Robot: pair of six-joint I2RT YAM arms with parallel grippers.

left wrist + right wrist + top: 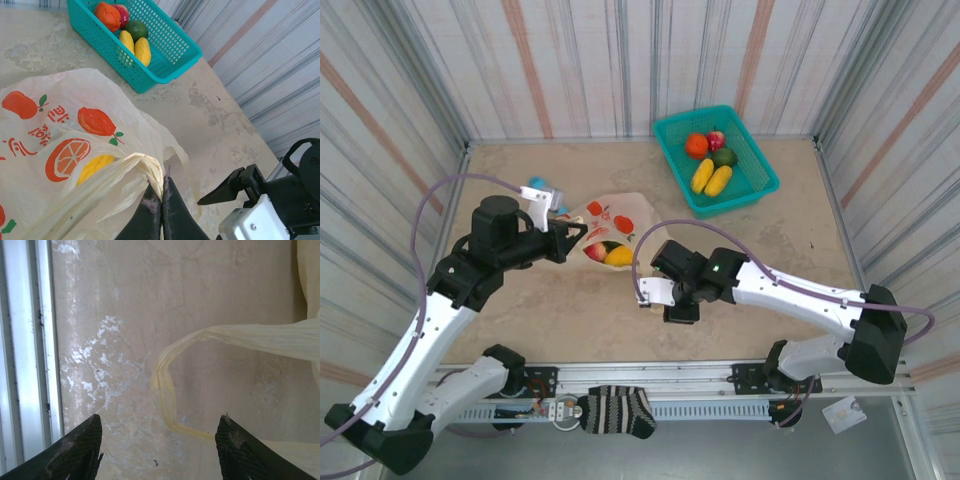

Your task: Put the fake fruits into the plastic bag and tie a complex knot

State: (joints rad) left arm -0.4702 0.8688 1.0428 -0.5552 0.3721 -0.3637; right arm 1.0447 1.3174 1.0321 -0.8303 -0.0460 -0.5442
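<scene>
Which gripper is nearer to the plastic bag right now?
Left. The left gripper is shut on a twisted handle of the plastic bag. The right gripper is open over the other loop handle, apparently not touching it.

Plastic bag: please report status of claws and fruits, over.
Left claw shut on plastic bag handle. Right claw open above loose handle loop. Red and yellow fruits bagged, five fake fruits in teal basket. Nothing blocking.
</scene>
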